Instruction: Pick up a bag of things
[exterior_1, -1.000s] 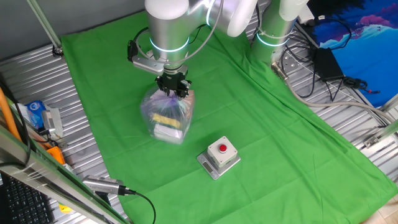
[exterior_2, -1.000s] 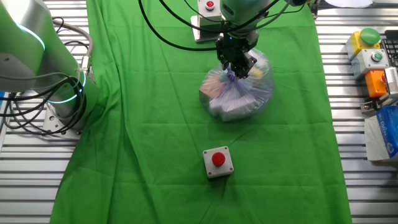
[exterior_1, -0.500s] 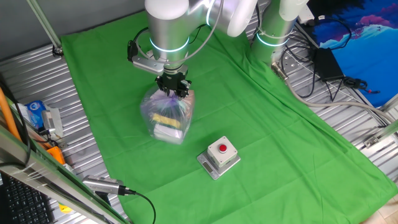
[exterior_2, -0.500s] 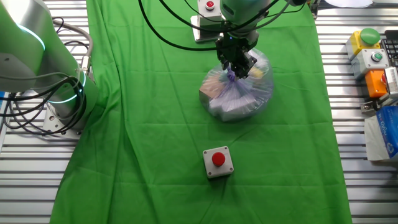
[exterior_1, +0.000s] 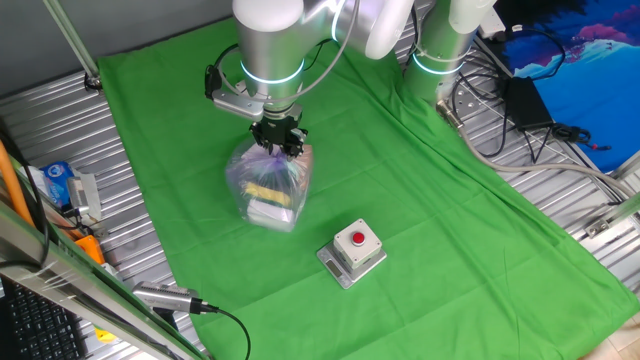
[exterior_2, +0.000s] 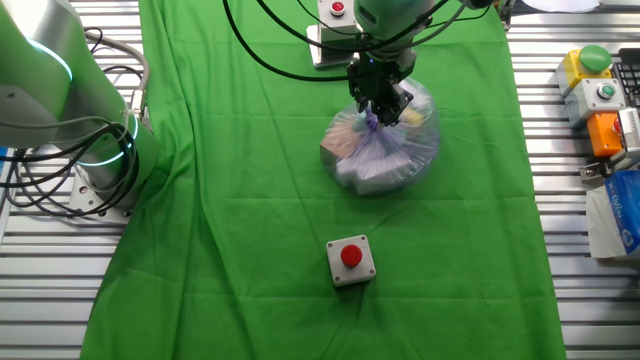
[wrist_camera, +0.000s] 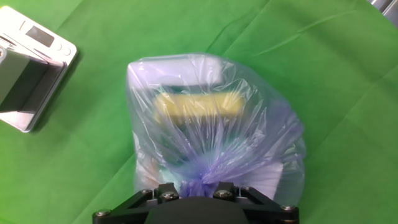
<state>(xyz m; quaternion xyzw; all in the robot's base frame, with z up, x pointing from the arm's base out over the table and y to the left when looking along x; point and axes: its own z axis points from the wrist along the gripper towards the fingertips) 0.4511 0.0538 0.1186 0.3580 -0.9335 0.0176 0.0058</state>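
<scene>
The bag of things (exterior_1: 268, 186) is a translucent purplish plastic bag with a yellow item and white items inside. It sits on the green cloth. It also shows in the other fixed view (exterior_2: 382, 146) and fills the hand view (wrist_camera: 214, 134). My gripper (exterior_1: 277, 144) is directly above it, shut on the gathered purple top of the bag; it shows in the other fixed view (exterior_2: 377, 108) and in the hand view (wrist_camera: 206, 185) too. The bag's base rests on the cloth.
A grey box with a red button (exterior_1: 352, 250) stands front right of the bag, and shows in the other fixed view (exterior_2: 351, 261) and hand view (wrist_camera: 28, 68). Another button box (exterior_2: 335, 12) lies on the cloth. More boxes (exterior_2: 600, 90) sit beside the cloth.
</scene>
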